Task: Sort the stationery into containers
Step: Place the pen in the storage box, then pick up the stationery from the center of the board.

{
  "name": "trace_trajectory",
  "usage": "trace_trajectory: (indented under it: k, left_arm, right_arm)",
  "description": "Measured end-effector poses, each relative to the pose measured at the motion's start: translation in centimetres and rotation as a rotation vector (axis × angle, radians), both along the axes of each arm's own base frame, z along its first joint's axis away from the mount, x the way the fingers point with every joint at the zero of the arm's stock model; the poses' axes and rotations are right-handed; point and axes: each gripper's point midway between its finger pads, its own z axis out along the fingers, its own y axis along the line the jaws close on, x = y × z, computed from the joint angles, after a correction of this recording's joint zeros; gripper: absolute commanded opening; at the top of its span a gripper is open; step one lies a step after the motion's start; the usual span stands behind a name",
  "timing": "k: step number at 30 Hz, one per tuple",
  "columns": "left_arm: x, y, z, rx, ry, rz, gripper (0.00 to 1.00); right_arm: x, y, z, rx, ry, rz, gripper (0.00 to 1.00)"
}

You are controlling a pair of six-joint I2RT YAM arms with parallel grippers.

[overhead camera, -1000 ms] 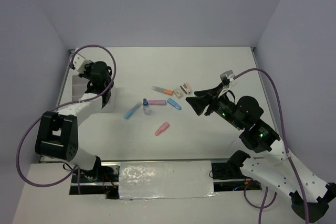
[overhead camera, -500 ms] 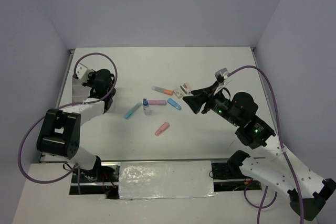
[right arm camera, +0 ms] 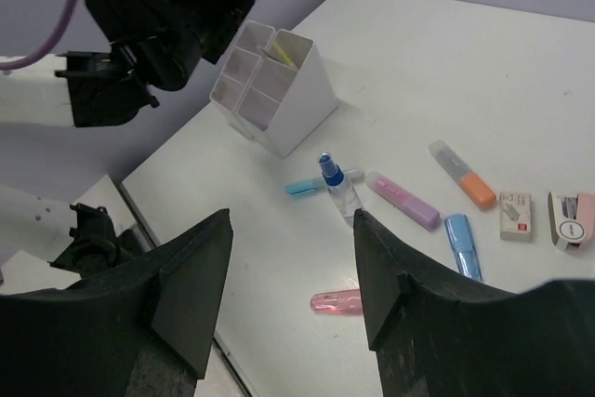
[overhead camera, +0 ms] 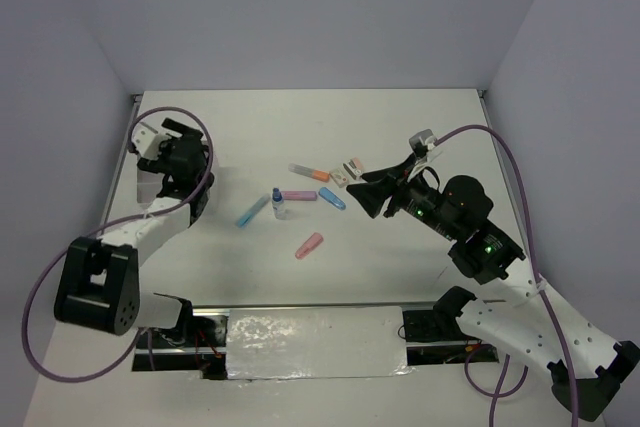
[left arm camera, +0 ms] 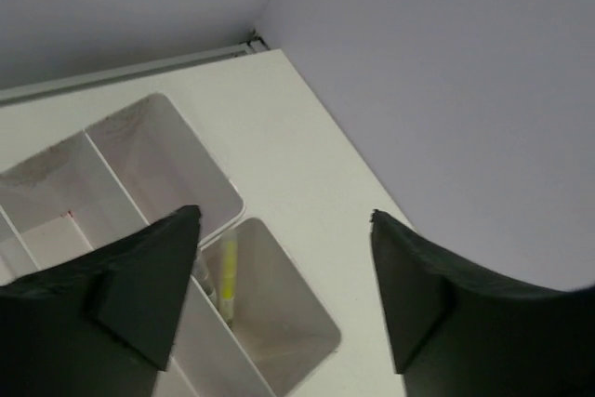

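The left gripper [left arm camera: 284, 230], jaws wide apart, hangs over the white translucent plastic six-compartment organizer [left arm camera: 139, 137] at the top view's left. A thin yellow pen [left arm camera: 229, 276] stands in one compartment. The right gripper [right arm camera: 290, 230], jaws apart and empty, hovers right of centre near loose pastel markers [overhead camera: 309, 245].

organizer [right arm camera: 299, 124]: white, six open-topped compartments, upright, well left of the loose items
yellow pen [left arm camera: 229, 271]: leaning inside one compartment
blue-capped bottle [right arm camera: 332, 183]: upright, between light-blue marker [right arm camera: 302, 187] and purple marker [right arm camera: 404, 202]
blue marker [right arm camera: 462, 246], pink marker [right arm camera: 337, 301], orange-tipped marker [right arm camera: 462, 174]: flat, apart
eraser and small pink-and-white item: rightmost
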Motion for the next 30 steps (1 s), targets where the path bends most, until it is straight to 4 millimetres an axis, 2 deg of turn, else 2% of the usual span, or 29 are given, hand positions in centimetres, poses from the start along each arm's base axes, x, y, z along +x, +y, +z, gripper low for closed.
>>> trace_trajectory:
  k: [3,5,8,9,10,13,17,22,26,30]
  left_arm:
    - [-1.2,0.0,3.0,0.0,-0.047,-0.013,0.99]
    - [-1.4,-0.6,5.2,0.022,-0.037,-0.066,0.99]
    - [-0.8,-3.1,8.7,0.05,-0.002,-0.184,0.99]
    - [-0.8,-4.2,9.3,0.057,0.016,-0.227,0.99]
    - [-1.0,-5.4,9.7,0.06,0.041,-0.275,0.99]
    - [-2.9,-8.2,9.1,0.059,0.134,-0.431,0.99]
    - [-5.7,-9.8,7.2,0.045,0.283,-0.579,0.99]
    - [-9.1,-12.2,5.5,0.043,0.434,-0.788,0.99]
    - [-11.9,-12.8,6.0,0.083,0.469,-0.893,0.99]
    - [-13.9,-12.4,8.2,0.159,0.443,-0.942,0.99]
  right_arm:
    - [0.1,0.2,0.0,0.004,0.002,0.005,0.63]
    - [0.4,0.5,-0.4,-0.003,0.016,0.008,0.64]
    - [1.4,1.4,-1.6,-0.025,0.044,0.015,0.83]
    - [1.9,1.9,-2.4,-0.043,0.063,0.022,0.99]
    - [2.3,2.4,-3.4,-0.065,0.083,0.032,1.0]
    - [3.4,4.4,-7.3,-0.151,0.143,0.074,1.0]
    - [3.1,7.6,-13.2,-0.296,0.199,0.16,0.99]
    - [3.5,10.8,-17.7,-0.4,0.163,0.239,0.96]
    - [5.2,12.4,-21.0,-0.443,0.128,0.249,0.94]
    - [6.2,13.4,-24.2,-0.482,0.137,0.259,0.92]
